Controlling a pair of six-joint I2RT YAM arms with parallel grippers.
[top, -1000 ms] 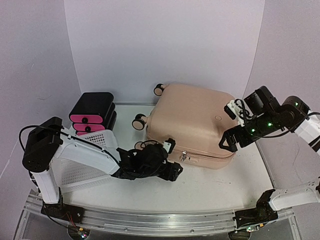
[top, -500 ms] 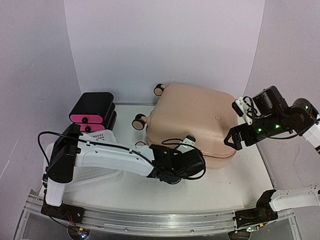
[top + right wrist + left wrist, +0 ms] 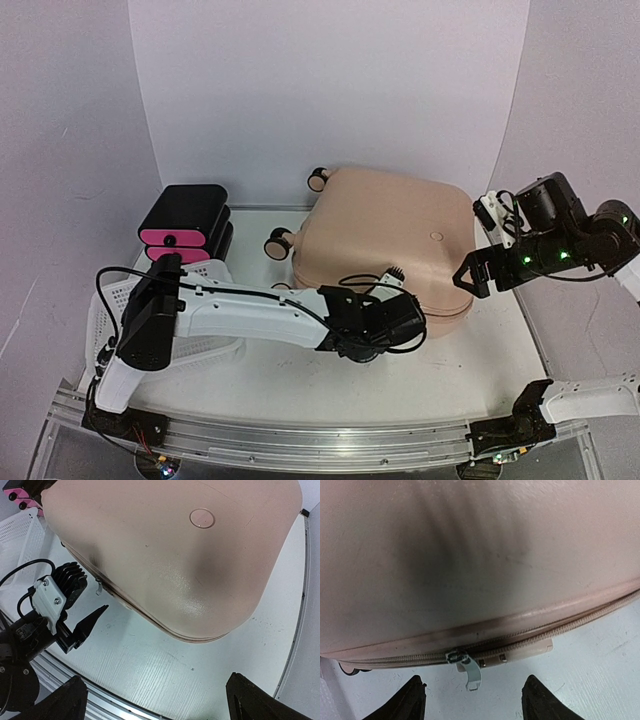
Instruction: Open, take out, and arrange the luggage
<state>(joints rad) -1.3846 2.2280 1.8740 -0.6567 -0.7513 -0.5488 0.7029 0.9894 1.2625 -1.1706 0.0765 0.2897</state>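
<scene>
The peach-pink luggage point(image 3: 385, 235) lies flat and closed on the white table, with its black wheels point(image 3: 278, 243) at the far left. My left gripper point(image 3: 387, 312) is open above the table, right against the middle of the luggage's front edge. In the left wrist view its fingertips point(image 3: 415, 687) straddle the silver zipper pull point(image 3: 469, 672), which hangs from the closed zip, and do not touch it. My right gripper point(image 3: 467, 283) is open and empty, hovering above the luggage's point(image 3: 190, 555) right front corner. The right wrist view also shows one left finger point(image 3: 92, 620) next to the zipper pull point(image 3: 98, 586).
A black-and-pink drawer box point(image 3: 185, 228) stands at the back left. A white mesh basket point(image 3: 108, 312) sits at the front left, partly under my left arm. An aluminium rail point(image 3: 300, 442) runs along the near edge. White walls close in the back and sides.
My left arm has shifted slightly right along the luggage's front edge, and its gripper has turned near the zipper pull. My right gripper has drifted slightly right.
</scene>
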